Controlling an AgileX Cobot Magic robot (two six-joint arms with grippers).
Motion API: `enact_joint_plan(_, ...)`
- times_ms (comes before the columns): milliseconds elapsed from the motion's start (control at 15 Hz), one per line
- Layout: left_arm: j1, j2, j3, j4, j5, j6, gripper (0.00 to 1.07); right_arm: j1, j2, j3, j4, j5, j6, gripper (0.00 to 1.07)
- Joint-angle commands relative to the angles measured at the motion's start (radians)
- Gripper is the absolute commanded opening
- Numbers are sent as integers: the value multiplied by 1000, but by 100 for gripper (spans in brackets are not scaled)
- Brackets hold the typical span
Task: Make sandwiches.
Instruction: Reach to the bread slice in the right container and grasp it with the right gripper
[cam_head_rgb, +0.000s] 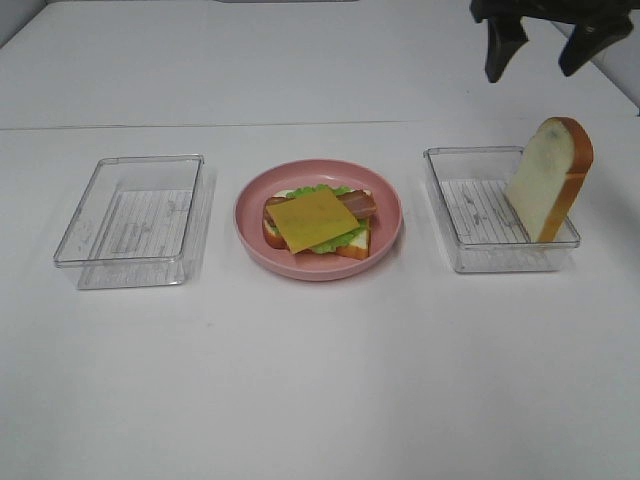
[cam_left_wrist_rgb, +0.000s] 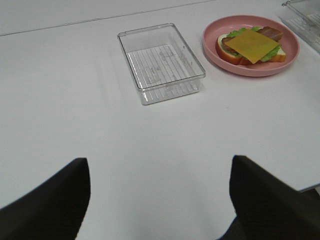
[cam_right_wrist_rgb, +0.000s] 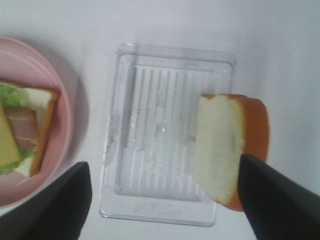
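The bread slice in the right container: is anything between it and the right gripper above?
Nothing visible. The bread slice leans on the container's far-right wall, and the open right gripper hangs above it with only air between.

An open sandwich (cam_head_rgb: 318, 225) lies flat in the middle of a pink plate (cam_head_rgb: 390, 195) — a white bread base with orange-brown crust, ruffled green lettuce, brown bacon strips and a yellow cheese square (cam_head_rgb: 311, 223) on top, turned askew. A second bread slice (cam_head_rgb: 549, 178) stands tilted on edge in the clear tray (cam_head_rgb: 470, 258) right of the plate — leaning against its far-right wall.
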Motion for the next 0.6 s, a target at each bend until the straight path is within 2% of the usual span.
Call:
enact_joint_plan(67, 1, -20, 1, -3, -11, 1, 74, -78, -9, -3, -11, 30, 7, 76)
enact_joint_plan(267, 1, -20, 1, -4, -11, 1, 74, -149, 24, -3, 33, 31, -21, 76)
enact_joint_plan(600, 1, -20, 1, -4, -11, 1, 74, -151, 131, -3, 83, 31, -55, 76)
